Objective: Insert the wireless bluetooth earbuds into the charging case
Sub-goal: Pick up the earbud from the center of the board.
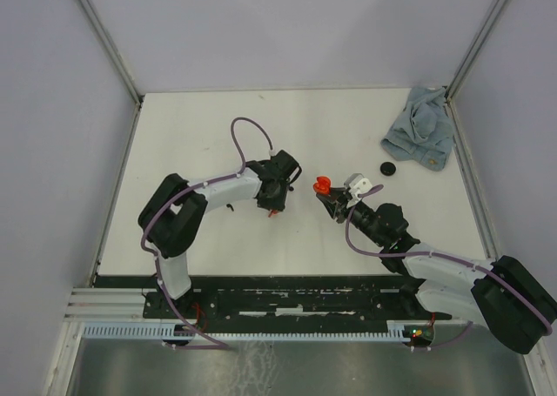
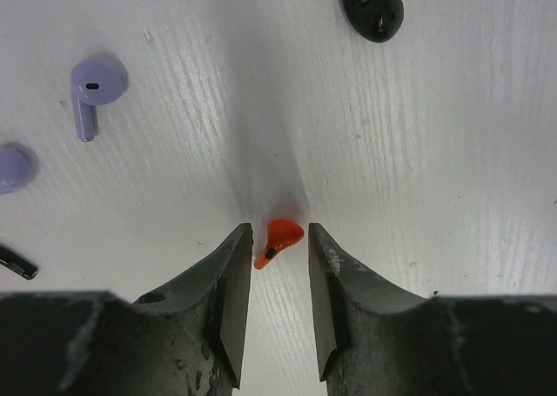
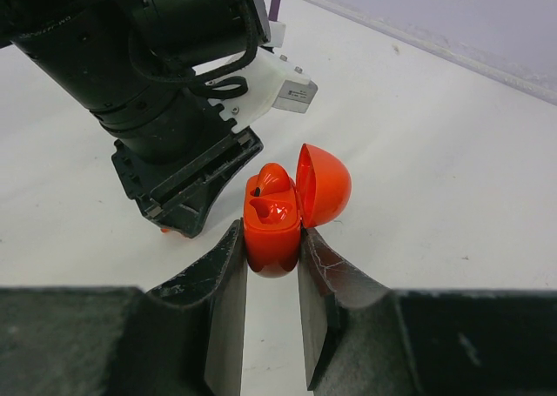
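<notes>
A red earbud [image 2: 280, 238] lies on the white table between the fingertips of my left gripper [image 2: 279, 231], which is open and low over it; the jaws do not press it. My right gripper [image 3: 270, 236] is shut on the red charging case [image 3: 271, 231], whose lid [image 3: 324, 185] is open. One red earbud [image 3: 270, 179] sits in the far socket; the near socket [image 3: 273, 210] is empty. In the top view the case [image 1: 321, 185] is held just right of the left gripper [image 1: 274, 208]. Two lilac earbuds [image 2: 94, 87] [image 2: 10, 168] and a black one [image 2: 374, 9] lie beyond.
A crumpled blue cloth [image 1: 420, 126] lies at the back right, with a black round disc [image 1: 388, 168] in front of it. A thin black stem [image 2: 17, 263] shows at the left edge of the left wrist view. Grey walls close the table on three sides.
</notes>
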Tool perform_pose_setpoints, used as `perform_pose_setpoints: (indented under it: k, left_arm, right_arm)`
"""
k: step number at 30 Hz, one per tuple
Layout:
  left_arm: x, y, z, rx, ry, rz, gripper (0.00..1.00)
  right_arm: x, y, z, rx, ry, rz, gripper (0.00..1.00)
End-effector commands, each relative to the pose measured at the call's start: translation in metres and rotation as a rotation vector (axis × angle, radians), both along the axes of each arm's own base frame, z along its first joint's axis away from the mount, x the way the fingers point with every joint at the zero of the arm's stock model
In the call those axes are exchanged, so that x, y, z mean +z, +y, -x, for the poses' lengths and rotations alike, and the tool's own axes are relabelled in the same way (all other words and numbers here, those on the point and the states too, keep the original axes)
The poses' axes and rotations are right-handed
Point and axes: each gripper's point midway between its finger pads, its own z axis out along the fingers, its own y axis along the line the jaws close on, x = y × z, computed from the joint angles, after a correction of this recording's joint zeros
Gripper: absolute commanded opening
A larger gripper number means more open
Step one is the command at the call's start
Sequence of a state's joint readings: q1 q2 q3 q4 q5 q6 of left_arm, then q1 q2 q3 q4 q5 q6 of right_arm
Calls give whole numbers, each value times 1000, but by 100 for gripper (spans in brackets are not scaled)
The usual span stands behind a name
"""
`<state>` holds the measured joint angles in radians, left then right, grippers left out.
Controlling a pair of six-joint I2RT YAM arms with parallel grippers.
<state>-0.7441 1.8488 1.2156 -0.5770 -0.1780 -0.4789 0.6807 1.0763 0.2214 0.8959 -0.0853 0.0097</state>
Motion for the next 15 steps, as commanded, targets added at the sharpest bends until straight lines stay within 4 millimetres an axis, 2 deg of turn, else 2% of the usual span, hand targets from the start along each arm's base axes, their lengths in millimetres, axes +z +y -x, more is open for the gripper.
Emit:
perform_pose_setpoints:
  k: [1, 15]
  left_arm:
    - [4, -6, -8, -32, -17, -20, 38]
    - [-2, -8, -4, -64, 13, -49, 36]
  right_arm:
    - [25, 2, -5, -7, -59, -36, 2]
    - [25, 3, -4, -3, -58, -36, 2]
